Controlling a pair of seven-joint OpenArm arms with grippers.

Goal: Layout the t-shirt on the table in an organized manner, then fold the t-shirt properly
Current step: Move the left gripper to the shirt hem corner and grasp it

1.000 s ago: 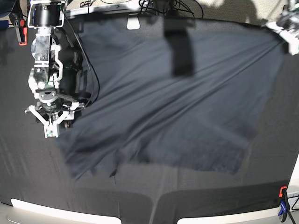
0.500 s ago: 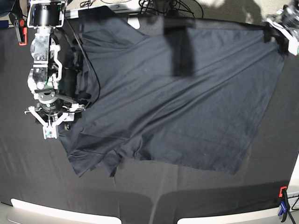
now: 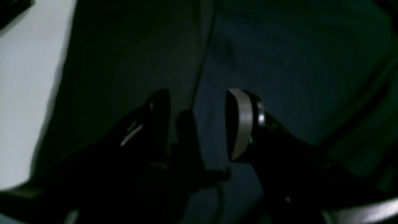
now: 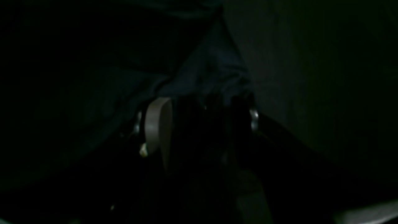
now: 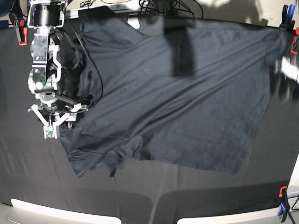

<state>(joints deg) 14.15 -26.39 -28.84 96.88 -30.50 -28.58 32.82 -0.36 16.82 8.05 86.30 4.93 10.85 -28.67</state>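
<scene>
The dark navy t-shirt (image 5: 177, 107) lies spread across the black-covered table (image 5: 28, 177), creased, with a bunched part at the front left. My right gripper (image 5: 56, 125) hovers above the shirt's left edge. In the right wrist view, which is very dark, its jaws (image 4: 205, 121) stand apart with bunched shirt cloth (image 4: 211, 71) below the fingertips. My left gripper (image 5: 286, 77) is a blur beside the shirt's right edge. In the left wrist view it (image 3: 199, 124) is open and empty above the shirt's edge (image 3: 279, 68).
Orange-and-blue clamps stand at the back left (image 5: 21, 30), back right (image 5: 292, 18) and front right (image 5: 282, 200). Cables lie along the back edge (image 5: 159, 5). A dark shadow strip (image 5: 181, 46) crosses the shirt. The table's pale rim (image 5: 65, 212) runs along the front.
The shirt, blurred and pulled taut a second ago, has settled flat. My left gripper has left the shirt's back right corner and moved forward along the right edge. The right arm barely moved.
</scene>
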